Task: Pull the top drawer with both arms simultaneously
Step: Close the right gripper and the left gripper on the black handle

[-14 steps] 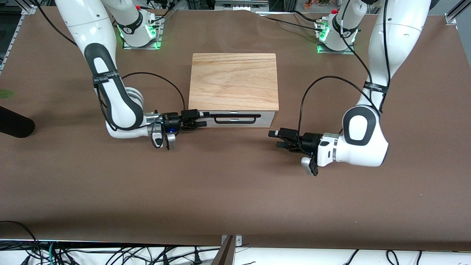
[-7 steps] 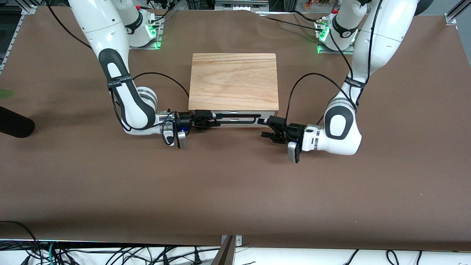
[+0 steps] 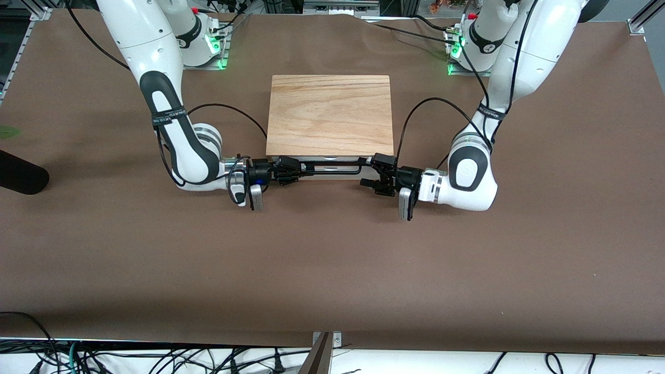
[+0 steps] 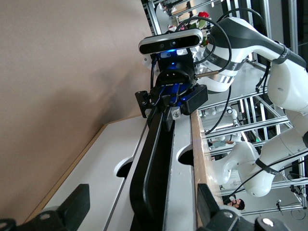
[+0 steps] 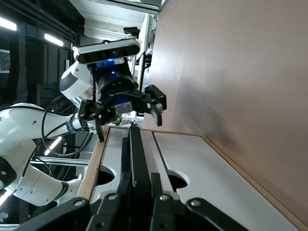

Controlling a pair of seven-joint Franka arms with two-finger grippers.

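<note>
The top drawer (image 3: 332, 161) sits pushed into the light-wood cabinet (image 3: 330, 114); only its white front and black bar handle (image 3: 332, 166) show. My right gripper (image 3: 297, 170) is at the handle's end toward the right arm's end of the table, shut on the bar (image 5: 136, 159), as its wrist view shows (image 5: 139, 192). My left gripper (image 3: 370, 171) is at the handle's other end, open, with its fingers (image 4: 72, 211) well clear on either side of the bar (image 4: 154, 159). The left wrist view shows it (image 4: 142, 214) straddling the handle.
A second white drawer front (image 4: 96, 187) lies under the top one. A black object (image 3: 21, 179) lies at the table's edge toward the right arm's end. A metal bracket (image 3: 326, 340) stands at the table's edge nearest the camera. The arm bases (image 3: 200, 44) are lit green.
My left gripper has swung in from the table to straddle the handle's end. My right gripper has moved onto the handle's other end and closed. The drawer has not moved.
</note>
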